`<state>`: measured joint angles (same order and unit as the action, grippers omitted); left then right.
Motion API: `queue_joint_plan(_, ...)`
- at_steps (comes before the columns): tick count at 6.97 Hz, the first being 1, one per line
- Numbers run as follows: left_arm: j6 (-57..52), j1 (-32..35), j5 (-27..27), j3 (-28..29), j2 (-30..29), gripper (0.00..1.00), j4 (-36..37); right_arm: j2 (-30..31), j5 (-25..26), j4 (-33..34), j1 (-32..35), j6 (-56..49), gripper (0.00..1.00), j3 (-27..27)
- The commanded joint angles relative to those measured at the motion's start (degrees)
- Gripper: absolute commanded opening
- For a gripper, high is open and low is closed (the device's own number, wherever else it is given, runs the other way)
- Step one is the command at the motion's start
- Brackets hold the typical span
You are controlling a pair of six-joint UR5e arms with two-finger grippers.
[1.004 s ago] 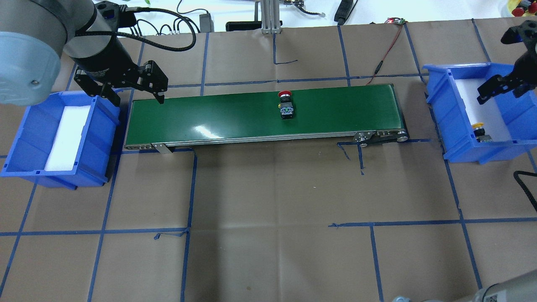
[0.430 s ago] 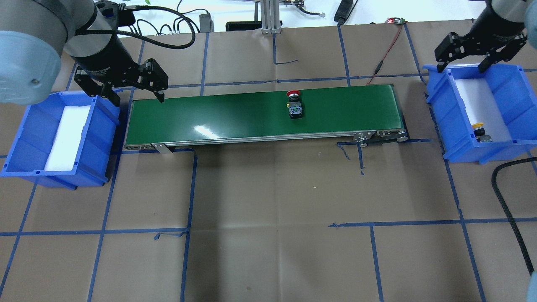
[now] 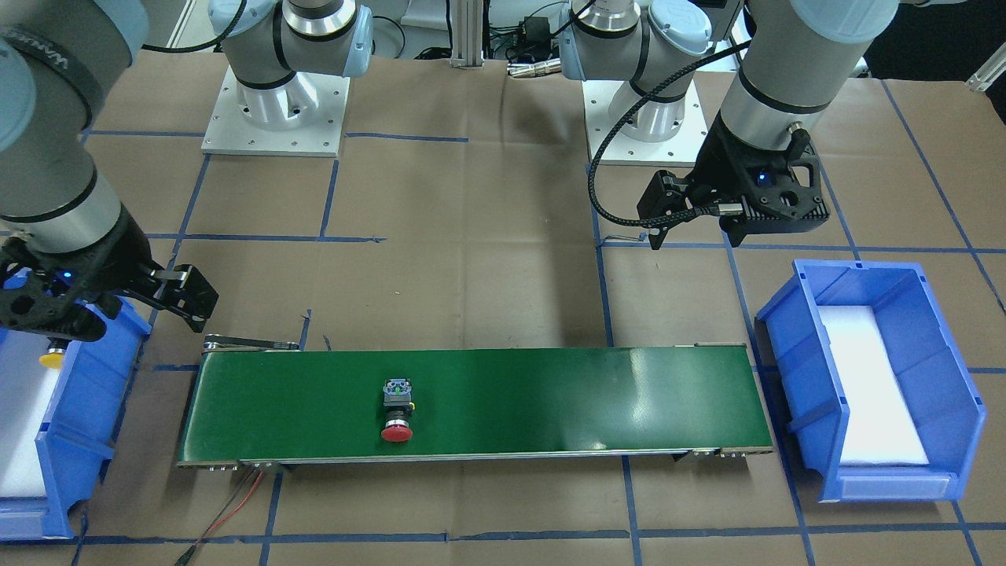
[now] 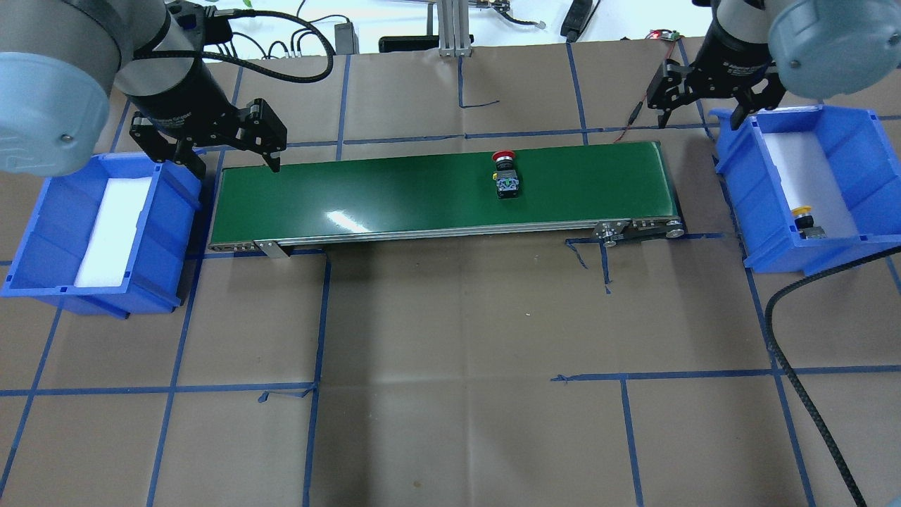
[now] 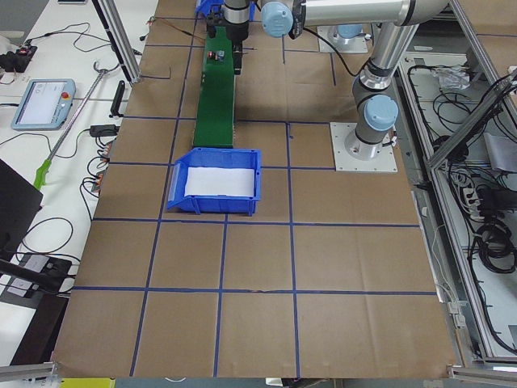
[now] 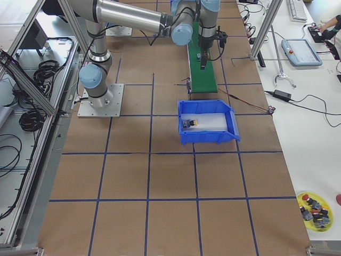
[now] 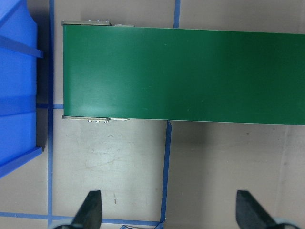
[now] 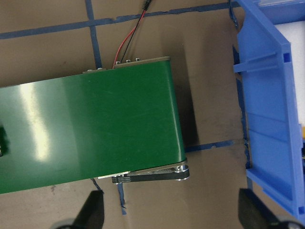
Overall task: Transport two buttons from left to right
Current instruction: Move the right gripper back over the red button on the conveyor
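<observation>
Green conveyor belt lies across the middle of the brown-paper-covered table, which is gridded with blue tape. One blue bin stands off each end of the belt. The red button lies on its side on the belt, right of the belt's centre and nearer the far edge; its red cap points away from the robot and its grey-green rear block points toward it. The yellow button rests on the white foam liner of the right bin, in the corner nearest the robot. The left bin holds only its white foam liner. The left tool hovers above the table on the robot's side of the belt, near the belt's left end; its fingers are spread wide and nothing is between them. The right tool hovers above the near right corner of the belt; its fingers are likewise spread wide and grip nothing. A red-and-black wire runs from the right end of the belt toward the far edge of the table.
</observation>
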<state>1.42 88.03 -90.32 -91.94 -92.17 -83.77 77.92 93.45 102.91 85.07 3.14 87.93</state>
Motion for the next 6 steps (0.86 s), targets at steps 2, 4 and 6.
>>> queue_joint_plan(2, -0.8, -0.1, -0.1, 0.0, 0.2, 1.0, 0.1, -1.3, -0.4, 0.8, 2.6, 2.4, 0.99, 1.0)
queue_joint_plan(4, -1.2, -0.2, -0.2, 0.0, 0.3, 1.0, 0.1, -2.4, -0.9, 0.7, 2.9, 1.9, 0.99, 1.0)
queue_joint_plan(6, -1.2, -0.2, -0.2, -0.1, 0.3, 1.0, 0.1, -3.7, -1.0, 1.1, 4.2, 1.5, 0.99, 0.8)
